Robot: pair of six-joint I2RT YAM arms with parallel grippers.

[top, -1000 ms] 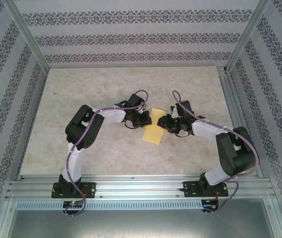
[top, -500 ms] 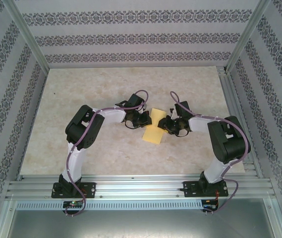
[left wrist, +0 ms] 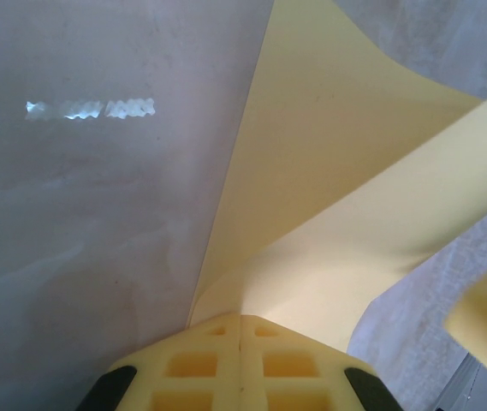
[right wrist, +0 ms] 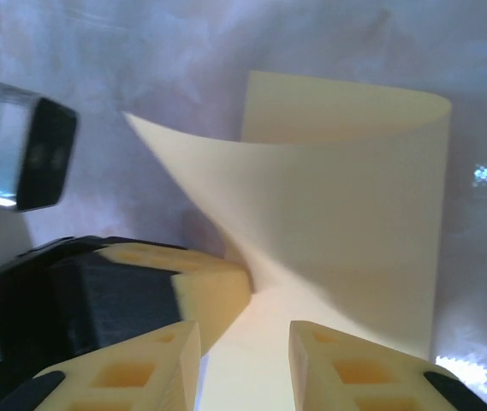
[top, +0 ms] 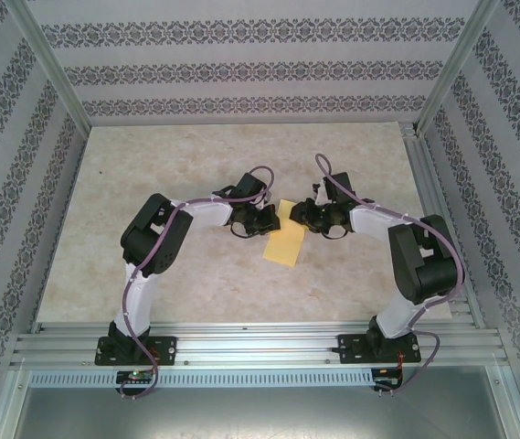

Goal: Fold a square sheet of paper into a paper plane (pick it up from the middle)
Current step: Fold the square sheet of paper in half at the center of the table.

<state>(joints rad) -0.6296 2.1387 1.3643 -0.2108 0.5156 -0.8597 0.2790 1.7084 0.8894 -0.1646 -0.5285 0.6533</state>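
Sheet (top: 285,241) is being held mid-surface (top: 177,155), curling up between both arms. Left end effector (top: 267,219) is being pressed together on its left edge. Right end effector (top: 303,216) is being held apart around the right edge, unclamped. Open surface is being left all round, with the side rail (top: 431,201) well apart.

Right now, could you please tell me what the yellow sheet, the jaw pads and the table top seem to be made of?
Yellow sheet: thin matte paper; it curls and bends softly. Pads on the left jaws: yellow moulded plastic or rubber, judging by square recesses. Table top: pale marbled stone or laminate, faintly glossy.
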